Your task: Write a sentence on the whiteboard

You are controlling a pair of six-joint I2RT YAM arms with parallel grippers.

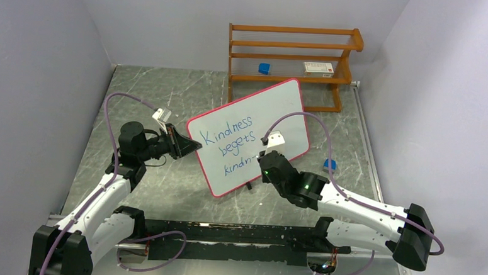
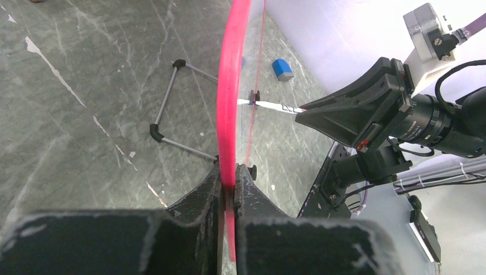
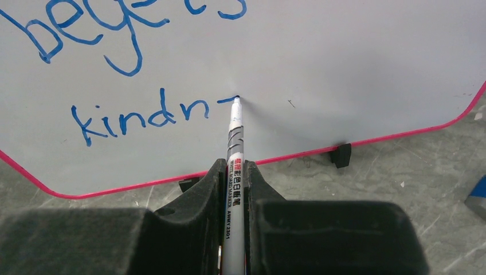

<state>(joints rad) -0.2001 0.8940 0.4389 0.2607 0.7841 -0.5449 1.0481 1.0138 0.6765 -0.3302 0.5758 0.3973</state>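
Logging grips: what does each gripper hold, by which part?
The left gripper clamps the whiteboard by its rim; the right gripper holds the marker by its barrel.

Wooden rack [image 1: 294, 58] at the table's [image 1: 162, 89] far edge, little blue block [image 1: 264, 68] and white box [image 1: 318, 68] on one shelf.

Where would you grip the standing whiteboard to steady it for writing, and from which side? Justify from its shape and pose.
Grip the whiteboard by its thin red rim, coming edge-on from its left side. The rim fits between the fingers, as the left gripper shows, and this leaves the tilted writing face free for the marker.
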